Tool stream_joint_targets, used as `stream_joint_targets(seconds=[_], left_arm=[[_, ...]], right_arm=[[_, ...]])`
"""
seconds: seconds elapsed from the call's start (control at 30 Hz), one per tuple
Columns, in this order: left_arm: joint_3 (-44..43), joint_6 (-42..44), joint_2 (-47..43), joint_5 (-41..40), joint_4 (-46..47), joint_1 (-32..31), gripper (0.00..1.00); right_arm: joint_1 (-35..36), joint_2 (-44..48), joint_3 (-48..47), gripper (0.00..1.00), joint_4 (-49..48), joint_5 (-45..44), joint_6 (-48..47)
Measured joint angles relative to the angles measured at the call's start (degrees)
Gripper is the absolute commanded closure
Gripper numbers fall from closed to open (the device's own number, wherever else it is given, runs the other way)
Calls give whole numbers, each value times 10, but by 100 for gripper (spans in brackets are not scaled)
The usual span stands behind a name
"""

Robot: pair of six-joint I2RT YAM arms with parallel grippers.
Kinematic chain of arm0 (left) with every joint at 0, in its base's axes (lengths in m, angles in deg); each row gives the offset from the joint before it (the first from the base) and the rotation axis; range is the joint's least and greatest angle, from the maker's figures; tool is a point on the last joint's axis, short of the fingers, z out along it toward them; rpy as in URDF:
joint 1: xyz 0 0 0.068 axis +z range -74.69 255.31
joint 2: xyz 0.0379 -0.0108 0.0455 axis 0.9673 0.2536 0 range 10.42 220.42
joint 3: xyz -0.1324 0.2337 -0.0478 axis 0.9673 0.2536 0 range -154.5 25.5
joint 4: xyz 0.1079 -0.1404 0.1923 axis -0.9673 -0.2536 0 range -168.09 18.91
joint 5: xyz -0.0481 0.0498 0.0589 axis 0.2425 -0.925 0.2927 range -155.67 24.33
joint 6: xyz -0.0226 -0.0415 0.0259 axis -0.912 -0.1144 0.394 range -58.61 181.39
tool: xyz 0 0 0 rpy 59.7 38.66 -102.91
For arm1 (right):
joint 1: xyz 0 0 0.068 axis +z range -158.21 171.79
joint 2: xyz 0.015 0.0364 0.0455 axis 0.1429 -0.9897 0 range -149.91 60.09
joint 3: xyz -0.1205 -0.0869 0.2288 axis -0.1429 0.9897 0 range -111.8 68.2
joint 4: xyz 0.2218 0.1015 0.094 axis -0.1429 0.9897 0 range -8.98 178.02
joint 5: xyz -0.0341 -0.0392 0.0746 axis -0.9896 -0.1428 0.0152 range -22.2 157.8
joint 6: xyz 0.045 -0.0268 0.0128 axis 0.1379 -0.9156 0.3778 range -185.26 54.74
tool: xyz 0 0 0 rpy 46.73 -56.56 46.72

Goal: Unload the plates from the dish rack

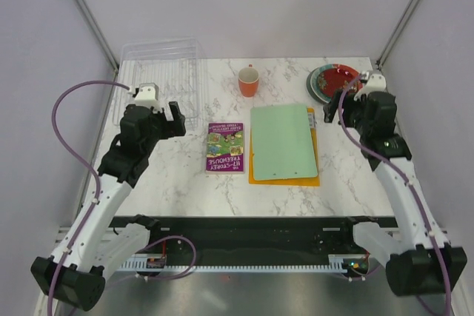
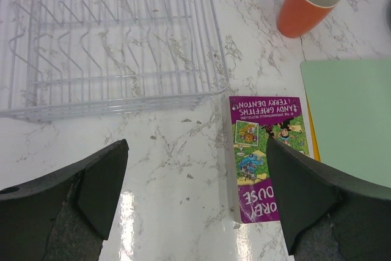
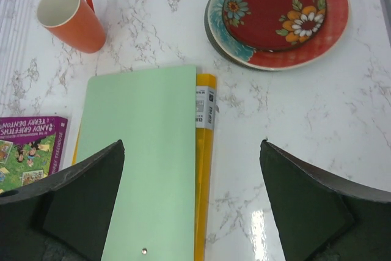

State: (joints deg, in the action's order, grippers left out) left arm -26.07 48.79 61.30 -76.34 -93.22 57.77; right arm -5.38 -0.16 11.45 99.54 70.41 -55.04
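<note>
The plates (image 3: 278, 16) lie stacked flat at 1 o'clock on the worktop (image 1: 185, 190), a red flowered one on a teal-and-red one, with a grey-green rim just showing beneath. They are well apart from the dish rack (image 2: 110, 47) at 11 o'clock. The left arm reaches forward, its left hand (image 2: 195, 151) hanging above the marble between the rack's near corner and the purple book (image 2: 266, 151), fingers spread wide and gripping nothing. The right arm stretches along the 3 o'clock edge, and its right hand (image 3: 190, 151) hangs at the stack's 7 o'clock, over the green board (image 3: 146, 163), likewise wide and gripping nothing.
</note>
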Motion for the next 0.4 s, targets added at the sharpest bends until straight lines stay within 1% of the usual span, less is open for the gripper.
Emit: stream_joint_targets(seconds=[0.03,0.17,0.27,0.4], left_arm=[[0,-1,-9,-10,-1,0,0],[9,-12,-36,-30,-1,0,0],[32,-25,-62,-40,-2,0,0],[62,-31,-96,-47,-8,0,0]], right_arm=[[2,42,40,2,-5,-5,0],[10,147,130,2,-20,-14,0],[17,181,153,2,-21,-16,0],[21,183,153,2,-32,-31,0]])
